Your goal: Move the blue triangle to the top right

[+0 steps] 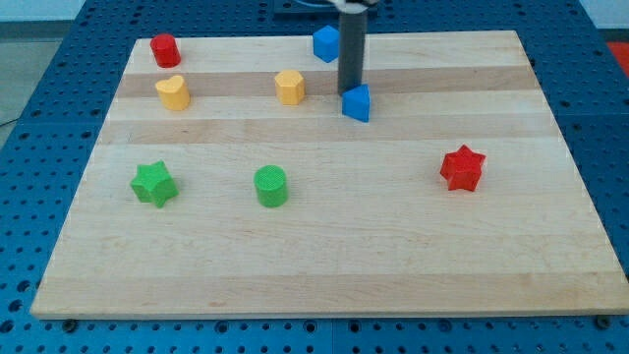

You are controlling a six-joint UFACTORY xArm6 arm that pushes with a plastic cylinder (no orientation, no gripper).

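The blue triangle (357, 102) lies on the wooden board (324, 246), right of centre near the view's top. My tip (349, 92) comes down from the view's top and stands at the triangle's upper left edge, touching or almost touching it. A blue cube (326, 43) sits just behind and to the left of the rod, near the board's top edge.
A yellow hexagon block (290, 87) lies left of the tip. A yellow heart (172, 92) and a red cylinder (164, 49) are at the top left. A green star (154, 184) and a green cylinder (271, 186) lie lower left. A red star (462, 168) is at the right.
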